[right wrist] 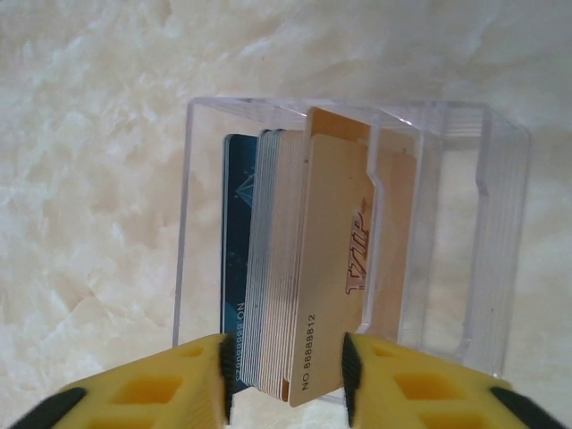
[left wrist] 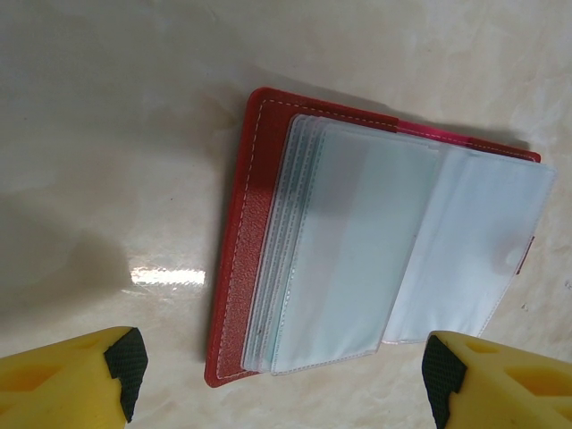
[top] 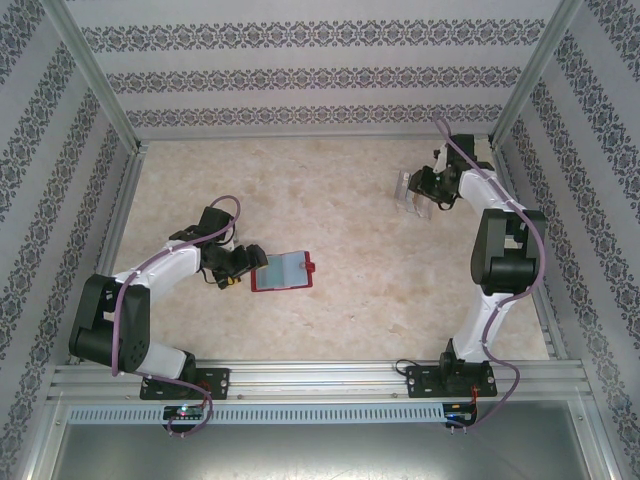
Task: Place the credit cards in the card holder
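Presently, by item.
- clear box: upright on the marbled surface (top: pixel 350 230), far right, well apart from the red card holder.
- credit cards (right wrist: pixel 279 268): stack on edge inside the clear box, a blue face at one end, a gold VIP card (right wrist: pixel 335 268) at the other, jutting past the rest.
- right hand (right wrist: pixel 286 375): fingers narrowly parted, one at each side of the stack; gripping or not, cannot tell.
- left hand (left wrist: pixel 277 384): wide, holding nothing, above the red card holder, which lies open with clear sleeves (left wrist: pixel 357 250) up.
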